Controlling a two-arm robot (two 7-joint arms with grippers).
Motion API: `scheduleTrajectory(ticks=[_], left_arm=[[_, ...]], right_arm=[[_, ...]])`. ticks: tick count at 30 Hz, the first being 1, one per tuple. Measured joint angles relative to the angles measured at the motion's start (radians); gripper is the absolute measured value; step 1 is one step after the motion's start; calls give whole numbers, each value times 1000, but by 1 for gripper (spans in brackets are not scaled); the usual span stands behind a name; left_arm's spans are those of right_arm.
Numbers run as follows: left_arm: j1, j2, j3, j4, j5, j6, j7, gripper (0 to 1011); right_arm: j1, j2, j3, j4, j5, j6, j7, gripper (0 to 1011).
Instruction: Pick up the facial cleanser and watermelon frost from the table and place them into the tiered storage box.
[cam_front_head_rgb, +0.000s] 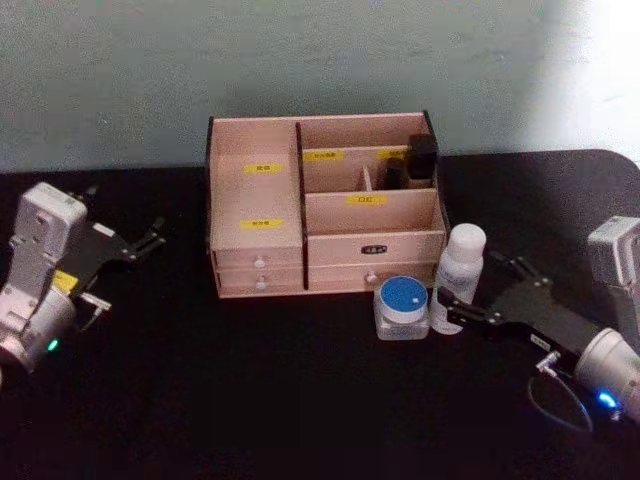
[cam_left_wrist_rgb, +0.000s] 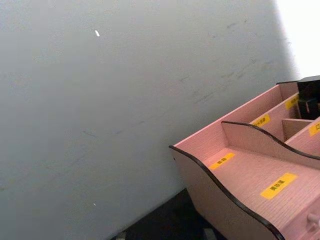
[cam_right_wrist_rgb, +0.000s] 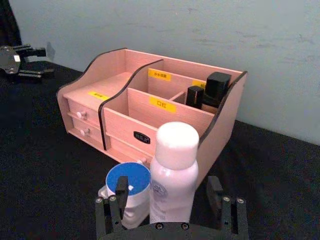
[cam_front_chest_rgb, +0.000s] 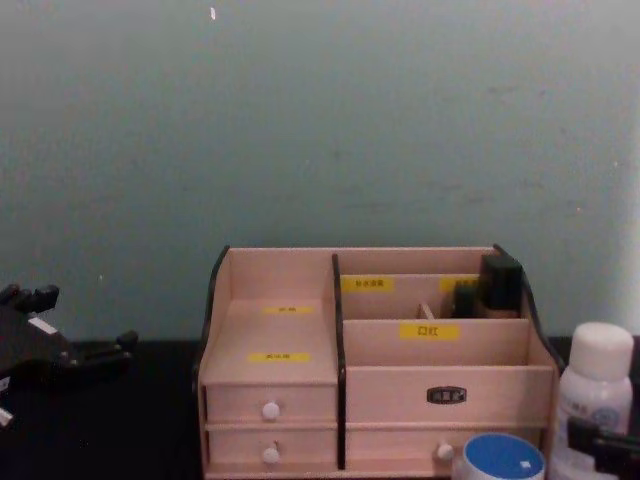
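While its two black fingers stand spread, the right end effector (cam_front_head_rgb: 466, 280) brackets an upright white plastic bottle with a rounded white cap (cam_front_head_rgb: 461, 262), one finger on each side. Whether either finger touches the bottle cannot be told. In the right wrist view the bottle (cam_right_wrist_rgb: 173, 175) rises between those fingers (cam_right_wrist_rgb: 121, 190). Just left of it, close enough that contact cannot be judged, sits a squat clear jar with a round blue lid (cam_front_head_rgb: 402, 305). Both rest on the black counter (cam_front_head_rgb: 250, 410), at the near right corner of the light pinkish-wood tiered storage box with dark side edges, yellow labels and white-knobbed drawers (cam_front_head_rgb: 258, 190). Dark, black-capped containers (cam_front_head_rgb: 420, 160) stand in the box's far right compartment. At the counter's left side, well apart from the box, the left end effector (cam_front_head_rgb: 157, 234) hangs with its fingers apart, holding nothing.
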Motion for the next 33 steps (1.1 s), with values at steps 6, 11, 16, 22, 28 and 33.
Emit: scheduleTrajectory(ticks=[6, 11, 16, 22, 28, 33], left_arm=[[0, 0, 0, 0, 0, 0, 0, 1001], [0, 0, 0, 0, 0, 0, 0, 1002], [0, 0, 0, 0, 0, 0, 0, 1001], [0, 0, 0, 0, 0, 0, 0, 1001], [0, 0, 0, 0, 0, 0, 0, 1001], [0, 0, 0, 0, 0, 0, 0, 1001]], right_arm=[[23, -23, -3, 23, -14, 2, 16, 1002], [43, -47, -4, 51, -25, 8, 29, 1002], [56, -67, 1, 69, -30, 12, 41, 1002], [62, -84, 10, 80, -34, 15, 54, 1002], [64, -88, 12, 84, -37, 17, 57, 1002], [63, -87, 12, 83, -36, 17, 56, 1002]])
